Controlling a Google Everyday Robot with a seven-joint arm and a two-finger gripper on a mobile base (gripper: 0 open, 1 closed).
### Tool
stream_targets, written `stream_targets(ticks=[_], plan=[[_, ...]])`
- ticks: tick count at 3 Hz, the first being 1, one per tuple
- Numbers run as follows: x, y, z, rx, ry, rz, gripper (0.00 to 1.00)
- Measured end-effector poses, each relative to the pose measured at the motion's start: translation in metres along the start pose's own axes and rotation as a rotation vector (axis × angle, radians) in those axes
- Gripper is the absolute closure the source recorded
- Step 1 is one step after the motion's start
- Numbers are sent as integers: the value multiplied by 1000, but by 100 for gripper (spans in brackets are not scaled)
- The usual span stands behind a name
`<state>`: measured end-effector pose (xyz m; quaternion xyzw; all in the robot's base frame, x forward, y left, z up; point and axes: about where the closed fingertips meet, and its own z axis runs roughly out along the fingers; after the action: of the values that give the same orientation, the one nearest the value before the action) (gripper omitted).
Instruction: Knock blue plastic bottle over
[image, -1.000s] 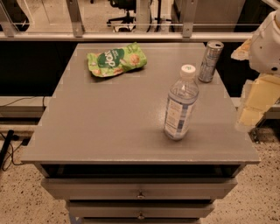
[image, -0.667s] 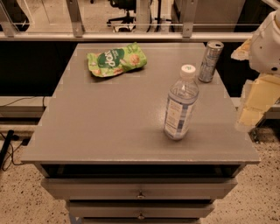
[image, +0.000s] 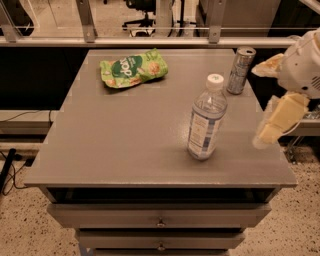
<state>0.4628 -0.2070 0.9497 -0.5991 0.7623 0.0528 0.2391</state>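
Camera view looks down on the grey flat top of the drawer cabinet (image: 125, 145), much as we see it from here. Where is the clear plastic water bottle with the white cap and pale blue-and-white label (image: 206, 125)?

— Upright on the right half of the top, nearer the front edge than the back. Nothing touches it.

And the slim silver drink can (image: 240, 70)?

— Behind the bottle and a little to its right, near the back right corner, also upright. The two are apart. The crumpled green snack bag (image: 132, 68) lies flat at the back left, well away from both.

Where is the robot's gripper (image: 257, 106)?

— At the right side, by the table's right edge, to the right of the bottle with a gap between them. The white wrist sits above and behind it.

Is it holding anything?

— No. Its two pale yellow fingers (image: 280, 117) are spread wide: one points left, near the can, and the other slants down and to the left. Nothing is between them. The lower tip overlaps the tabletop in the picture, though from this angle I cannot tell whether it touches or how high it is.

And below?

— Two grey drawer fronts (image: 160, 215) with small knobs.
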Motion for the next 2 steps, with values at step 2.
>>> stream_targets(ticks=[2], plan=[[-34, -11, 60, -55, -272, -29, 0]])
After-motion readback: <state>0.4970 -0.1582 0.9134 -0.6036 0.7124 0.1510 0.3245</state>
